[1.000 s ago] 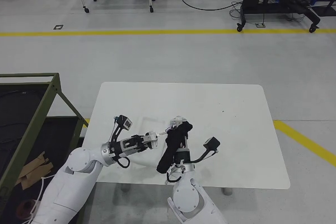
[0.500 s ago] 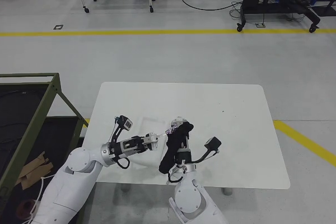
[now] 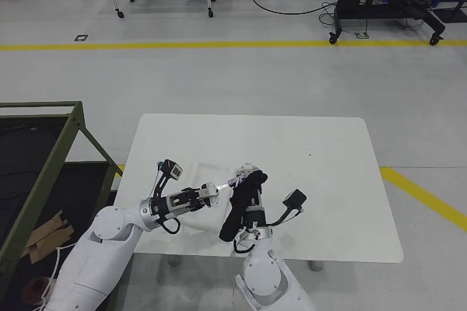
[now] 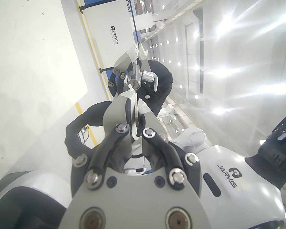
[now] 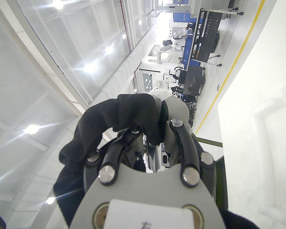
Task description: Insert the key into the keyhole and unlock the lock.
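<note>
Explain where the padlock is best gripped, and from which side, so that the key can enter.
Grip the padlock by its short silver body, not the shackle, closing across it and coming crosswise to the key, as the right gripper holds it. The curved shackle juts from one side, and the end facing the left gripper should probably stay bare for the key.

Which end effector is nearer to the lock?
Right. The right end effector is clamped on the lock; the left end effector sits just short of it, gripping the key, whose tip meets the lock.
</note>
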